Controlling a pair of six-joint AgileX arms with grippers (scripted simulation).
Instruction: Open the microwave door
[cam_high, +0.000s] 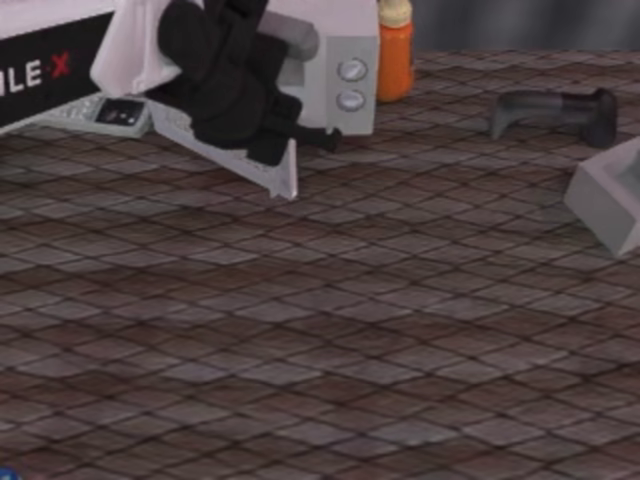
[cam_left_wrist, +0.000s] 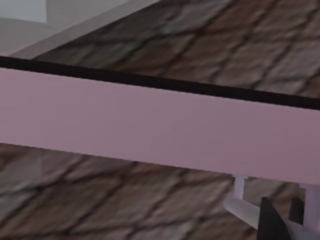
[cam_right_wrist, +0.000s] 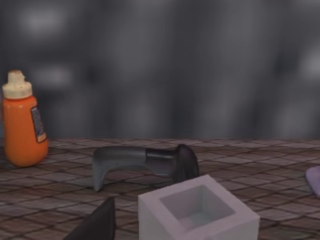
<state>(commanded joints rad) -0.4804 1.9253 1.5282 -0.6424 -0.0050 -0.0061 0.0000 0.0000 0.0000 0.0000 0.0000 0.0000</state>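
Note:
The microwave (cam_high: 340, 40) stands at the back left of the table, its two round silver knobs (cam_high: 352, 84) facing forward. The microwave door (cam_high: 270, 172) is swung out from the body at an angle, its free edge pointing toward the table's front. In the left wrist view the door (cam_left_wrist: 150, 125) shows as a wide pale band with a dark strip on top. My left gripper (cam_high: 325, 140) reaches over the door, and its dark fingers (cam_left_wrist: 272, 225) are shut on the door's pale handle (cam_left_wrist: 242, 202). My right gripper (cam_right_wrist: 100, 222) is outside the top view, off to the right.
An orange bottle (cam_high: 394, 50) stands just right of the microwave. A dark handheld tool (cam_high: 555, 110) lies at the back right. A plain grey open box (cam_high: 615, 190) sits at the right edge, close in front of the right wrist camera (cam_right_wrist: 200, 210).

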